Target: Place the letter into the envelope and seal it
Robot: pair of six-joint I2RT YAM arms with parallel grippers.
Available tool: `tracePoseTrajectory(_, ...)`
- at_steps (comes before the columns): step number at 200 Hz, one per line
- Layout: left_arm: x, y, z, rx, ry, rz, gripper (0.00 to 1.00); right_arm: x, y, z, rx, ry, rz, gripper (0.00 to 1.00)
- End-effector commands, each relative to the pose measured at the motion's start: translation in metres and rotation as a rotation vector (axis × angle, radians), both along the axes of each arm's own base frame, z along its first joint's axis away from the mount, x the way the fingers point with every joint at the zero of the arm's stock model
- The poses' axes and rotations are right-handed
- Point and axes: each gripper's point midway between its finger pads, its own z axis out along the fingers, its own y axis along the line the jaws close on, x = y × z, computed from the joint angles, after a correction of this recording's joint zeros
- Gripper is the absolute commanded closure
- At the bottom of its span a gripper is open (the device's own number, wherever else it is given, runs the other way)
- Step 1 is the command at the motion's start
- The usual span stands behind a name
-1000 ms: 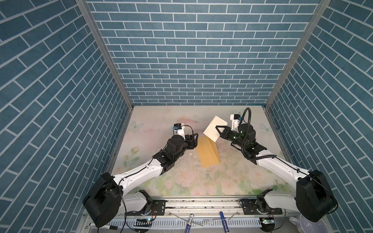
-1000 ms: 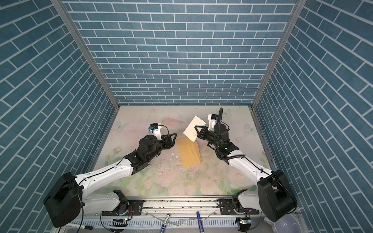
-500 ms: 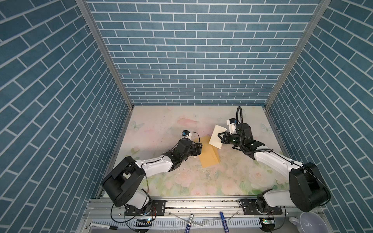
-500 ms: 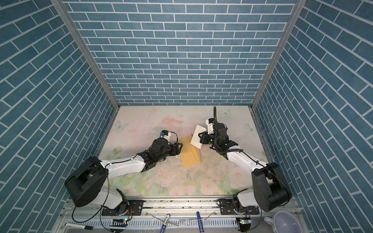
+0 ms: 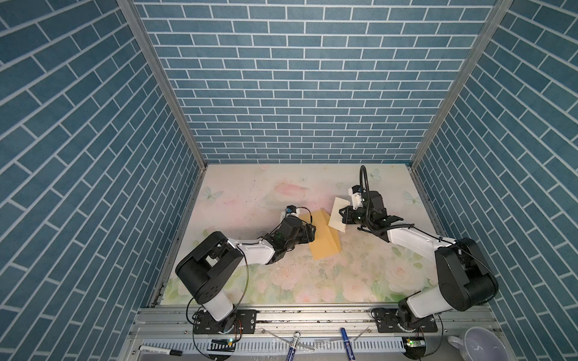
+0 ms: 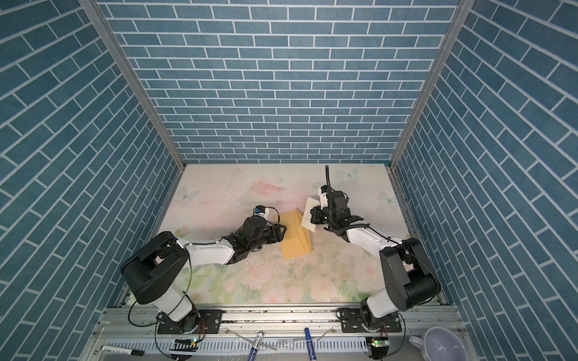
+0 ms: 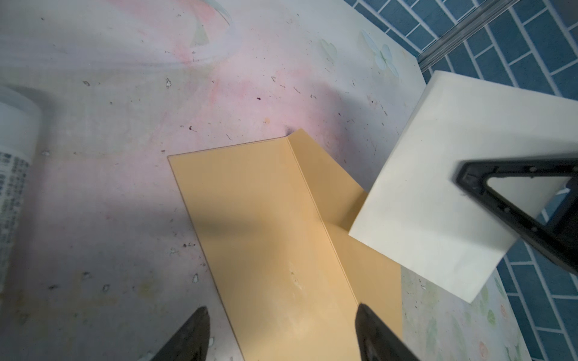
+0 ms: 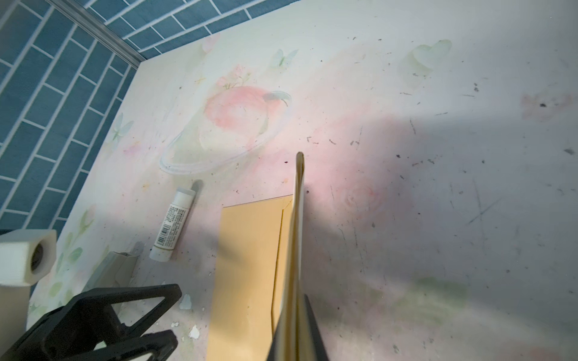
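At envelope [image 5: 325,247]: left end effector [image 5: 312,233] arrived, spread (empty); right end effector [image 5: 343,215], pinching letter [image 5: 337,212], lowered; insertion next.

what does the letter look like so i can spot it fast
On the floral table, look right of centre: the right pincer grips the letter over the flap of the envelope. It is pale cream and held aloft, while the tan envelope lies on the table.

You'll see a glue stick [image 8: 173,225] lying on the floral mat [image 5: 250,193]. Past the mat's front edge sit a black marker [image 5: 160,352] and a white cup [image 5: 480,345].
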Motion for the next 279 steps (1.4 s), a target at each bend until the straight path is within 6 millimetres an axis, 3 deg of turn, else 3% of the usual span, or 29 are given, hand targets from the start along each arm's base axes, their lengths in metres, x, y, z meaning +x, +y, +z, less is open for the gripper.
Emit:
tracePoseTrajectory(1, 0.004, -0.009, 0.004, -0.029, -0.009, -0.005, 0.27, 0.013, -0.006, 0.01, -0.066, -0.061, -0.004, 1.0)
tracePoseTrajectory(16, 0.004, -0.009, 0.0, -0.027, -0.002, -0.004, 0.27, 0.013, -0.008, 0.005, -0.084, -0.059, -0.005, 1.0)
tracePoseTrajectory(21, 0.009, -0.014, 0.008, -0.042, -0.018, -0.005, 0.28, 0.013, -0.008, 0.003, -0.09, -0.057, -0.005, 1.0)
tracePoseTrajectory(153, 0.008, -0.014, -0.017, -0.04, 0.021, 0.004, 0.34, 0.007, -0.008, -0.029, -0.092, 0.005, 0.001, 1.0)
tracePoseTrajectory(279, 0.004, -0.012, -0.036, -0.052, 0.054, 0.008, 0.35, 0.001, 0.004, -0.048, -0.05, 0.071, 0.048, 1.0)
